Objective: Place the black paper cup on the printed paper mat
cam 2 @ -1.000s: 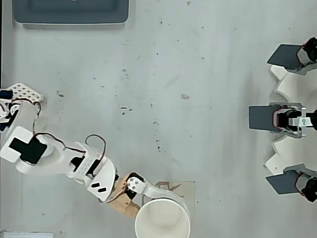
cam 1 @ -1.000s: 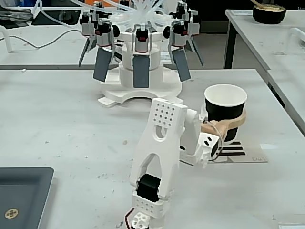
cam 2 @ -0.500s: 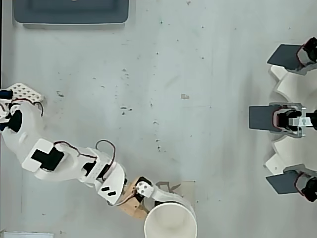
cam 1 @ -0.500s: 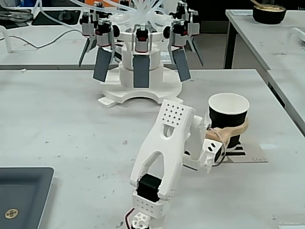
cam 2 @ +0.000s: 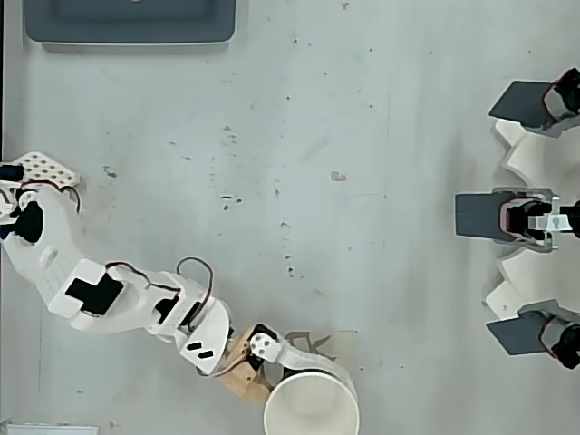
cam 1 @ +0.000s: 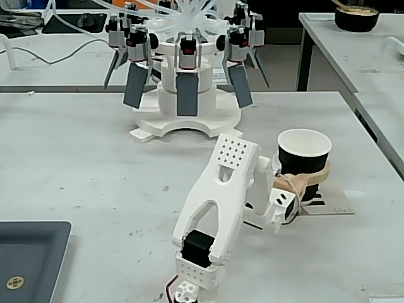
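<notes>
Setting: a pale grey table (cam 1: 95,158), speckled, with a white robot arm (cam 1: 218,208) reaching toward its right side in the fixed view.
Cup: the black paper cup (cam 1: 303,159) stands upright, its white inside showing, at the right of the table in the fixed view; in the overhead view only its white mouth shows at the bottom edge.
Gripper: the gripper (cam 1: 309,178) wraps the cup's lower half, one tan finger curving around the front of the wall; the jaws are clamped on the cup.
Mat: the printed paper mat (cam 1: 328,203) lies flat under and just beside the cup's base, dark bars showing at its near edge; the arm hides most of it.
Contact: whether the cup's base rests on the mat or hangs just above it cannot be told.
Step in hand: likely the placing itself, with the cup over the mat.
Next move: probably settling the cup fully down, spreading the jaws gently, then backing away without tipping it.
Other things: a dark grey tray (cam 1: 28,255) at the lower left of the fixed view, and a white fixture with dark paddles (cam 1: 186,82) behind.
</notes>
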